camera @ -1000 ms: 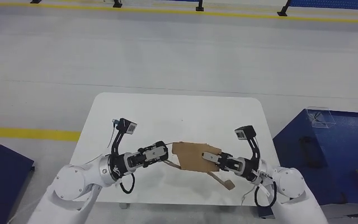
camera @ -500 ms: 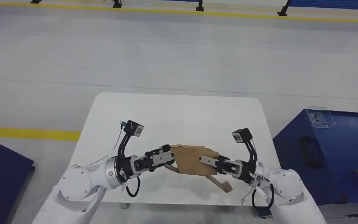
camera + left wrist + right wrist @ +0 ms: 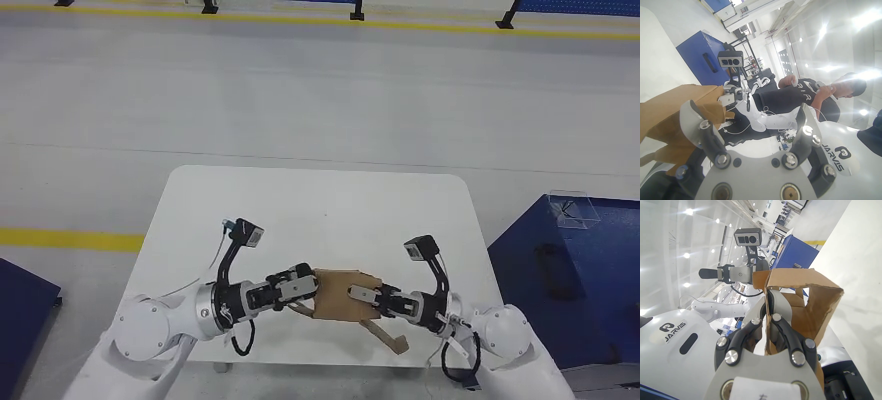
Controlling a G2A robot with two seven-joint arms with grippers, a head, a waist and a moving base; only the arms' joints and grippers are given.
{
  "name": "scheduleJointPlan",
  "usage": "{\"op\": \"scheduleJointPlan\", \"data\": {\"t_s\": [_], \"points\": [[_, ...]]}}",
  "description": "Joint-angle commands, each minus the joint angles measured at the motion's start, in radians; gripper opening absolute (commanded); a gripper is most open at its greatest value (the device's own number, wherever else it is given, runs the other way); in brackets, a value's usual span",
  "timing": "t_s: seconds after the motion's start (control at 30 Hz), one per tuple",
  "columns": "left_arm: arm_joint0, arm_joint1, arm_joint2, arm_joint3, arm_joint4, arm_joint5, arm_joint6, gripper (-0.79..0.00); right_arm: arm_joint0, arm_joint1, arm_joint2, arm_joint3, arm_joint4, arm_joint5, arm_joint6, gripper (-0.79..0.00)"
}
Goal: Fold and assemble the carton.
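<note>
- A big robotics lab or test hall.
- Wide pale floor (image 3: 320,100) marked with yellow lines (image 3: 60,240).
- A blue cabinet (image 3: 570,270) stands right of a white table (image 3: 300,200).
- High ceiling (image 3: 662,228) with rows of lights (image 3: 686,255).

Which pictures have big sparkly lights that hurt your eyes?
Left wrist view: the ceiling lamps flare into big starbursts, washing out the room beyond the carton. Right wrist view: smaller lamp spots, milder glare. Top view: even light, no glare on the table.
</note>
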Motion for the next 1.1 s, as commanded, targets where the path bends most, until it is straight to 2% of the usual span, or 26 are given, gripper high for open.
{"op": "scheduleJointPlan", "data": {"t_s": [0.0, 0.17, 0.23, 0.4, 0.57, 0.67, 0.83, 1.07], "points": [[-0.012, -0.003, -0.004, 0.011, -0.017, -0.006, 0.028, 0.000, 0.008, 0.000, 0.004, 0.010, 0.036, 0.009, -0.012, -0.785], [-0.021, -0.001, -0.072, 0.028, -0.098, 0.007, 0.071, 0.000, 0.036, -0.001, 0.028, 0.043, 0.193, 0.048, -0.013, -0.785], [-0.033, 0.001, -0.112, 0.036, -0.088, 0.018, 0.113, 0.000, 0.036, -0.001, 0.028, 0.043, 0.193, 0.048, -0.013, -0.785], [-0.033, 0.001, -0.116, 0.036, -0.087, 0.015, 0.122, 0.000, 0.036, -0.001, 0.028, 0.043, 0.193, 0.048, -0.013, -0.785], [-0.035, 0.004, -0.127, 0.065, -0.035, 0.045, 0.127, 0.000, 0.039, -0.004, 0.034, 0.026, 0.426, 0.138, 0.028, -0.785], [-0.048, 0.011, -0.149, 0.095, 0.025, 0.037, 0.080, 0.000, 0.045, -0.004, 0.050, 0.030, 0.559, 0.196, 0.087, -0.785], [-0.026, 0.018, -0.181, 0.084, 0.058, 0.012, 0.056, 0.000, 0.050, -0.001, 0.067, 0.034, 0.595, 0.241, 0.122, -0.785], [-0.015, 0.021, -0.123, 0.028, 0.167, 0.021, -0.010, 0.000, 0.050, -0.002, 0.045, 0.034, 0.565, 0.231, 0.116, -0.785]]}}
